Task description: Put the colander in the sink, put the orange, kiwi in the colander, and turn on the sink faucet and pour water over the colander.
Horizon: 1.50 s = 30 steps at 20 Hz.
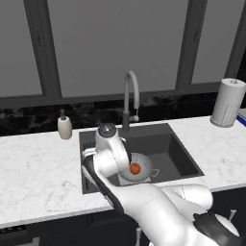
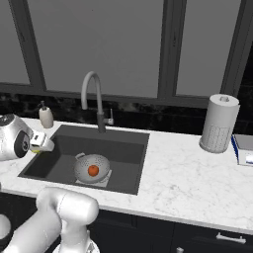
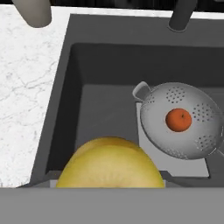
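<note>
My jaws were clamped on the kiwi (image 3: 111, 162), which hung above the left end of the sink (image 3: 100, 65), well short of the colander (image 3: 181, 120). The colander sat on the basin floor with the orange (image 3: 178, 120) already inside. I judged the carry needed to go right until the fruit hung over the bowl, then low before release, so it wouldn't bounce off the rim.

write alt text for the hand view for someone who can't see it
A yellow kiwi, close to the camera, hangs over the left part of a dark sink. To its right on the sink floor sits a metal colander with an orange inside.
</note>
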Motion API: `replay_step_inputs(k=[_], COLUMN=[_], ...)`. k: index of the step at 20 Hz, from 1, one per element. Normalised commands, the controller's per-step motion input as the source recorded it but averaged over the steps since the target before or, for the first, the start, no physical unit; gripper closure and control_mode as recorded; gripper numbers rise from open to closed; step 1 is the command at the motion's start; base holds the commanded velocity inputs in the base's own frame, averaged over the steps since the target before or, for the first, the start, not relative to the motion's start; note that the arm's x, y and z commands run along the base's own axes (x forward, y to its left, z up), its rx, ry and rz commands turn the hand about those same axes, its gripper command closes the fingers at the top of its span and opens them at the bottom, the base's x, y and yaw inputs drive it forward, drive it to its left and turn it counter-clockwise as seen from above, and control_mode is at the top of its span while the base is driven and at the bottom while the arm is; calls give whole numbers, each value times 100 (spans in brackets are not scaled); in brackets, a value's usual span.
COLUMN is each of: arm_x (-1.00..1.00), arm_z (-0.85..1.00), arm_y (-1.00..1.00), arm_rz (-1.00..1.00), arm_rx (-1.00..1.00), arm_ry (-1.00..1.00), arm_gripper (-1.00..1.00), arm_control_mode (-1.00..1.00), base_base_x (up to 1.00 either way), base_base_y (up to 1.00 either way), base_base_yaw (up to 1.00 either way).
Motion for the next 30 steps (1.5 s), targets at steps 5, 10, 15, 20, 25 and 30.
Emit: replay_step_inputs(k=[5,10,15,20,25,30], arm_x=[-10,0,1,9,6,15], arm_z=[14,12,3,0,0,-10], arm_y=[-77,-77,-71,-76,-76,-57], arm_rz=[2,2,0,1,2,12], arm_rx=[3,3,0,0,2,10], arm_ry=[-3,0,3,9,7,2], arm_gripper=[100,100,100,100,100,100], arm_control_mode=[-100,-100,-100,-100,-100,-100], base_base_x=[0,0,0,0,0,0], base_base_y=[0,0,0,0,0,0], base_base_yaw=[0,0,0,0,0,0])
